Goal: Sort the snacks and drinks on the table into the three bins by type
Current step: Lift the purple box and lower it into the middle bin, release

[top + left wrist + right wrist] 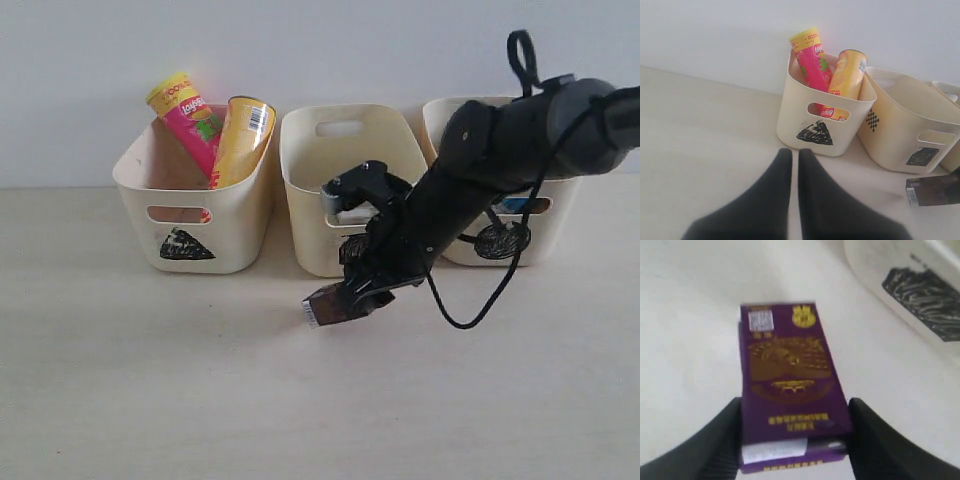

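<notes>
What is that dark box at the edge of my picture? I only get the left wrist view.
Observer: A dark purple carton with gold print. The right wrist view shows the right hand shut on its sides.
Operator: Where is it being held?
Observer: In the exterior view, down near the table, in front of the middle bin.
Operator: And the bin I barely see at the edge?
Observer: The third bin bears a scribbled circle; something blue shows through its handle cut-out.
</notes>
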You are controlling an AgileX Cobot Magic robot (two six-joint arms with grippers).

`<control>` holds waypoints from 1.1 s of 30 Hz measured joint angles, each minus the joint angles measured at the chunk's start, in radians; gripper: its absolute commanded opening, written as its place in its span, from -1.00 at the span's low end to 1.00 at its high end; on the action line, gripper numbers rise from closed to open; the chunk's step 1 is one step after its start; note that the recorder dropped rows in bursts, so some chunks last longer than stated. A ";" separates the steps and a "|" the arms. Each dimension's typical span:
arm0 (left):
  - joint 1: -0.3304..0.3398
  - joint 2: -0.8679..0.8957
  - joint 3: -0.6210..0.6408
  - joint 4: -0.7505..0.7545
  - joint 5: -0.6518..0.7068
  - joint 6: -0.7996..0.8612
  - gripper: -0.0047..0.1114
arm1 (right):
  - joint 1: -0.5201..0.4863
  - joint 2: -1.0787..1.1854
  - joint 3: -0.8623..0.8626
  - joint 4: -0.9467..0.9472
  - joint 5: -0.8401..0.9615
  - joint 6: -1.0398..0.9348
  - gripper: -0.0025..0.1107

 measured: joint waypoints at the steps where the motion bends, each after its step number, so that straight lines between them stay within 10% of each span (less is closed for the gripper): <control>1: 0.000 0.000 0.000 0.000 0.000 0.000 -0.84 | 0.000 -0.021 0.000 0.000 0.020 0.000 -0.96; 14: 0.000 0.000 0.000 0.000 0.000 0.000 -0.84 | 0.000 -0.295 0.000 -0.002 0.055 -0.002 -0.96; 33: 0.000 0.000 0.000 0.000 0.000 0.000 -0.84 | 0.000 -0.279 0.000 -0.039 -0.644 -0.024 -0.96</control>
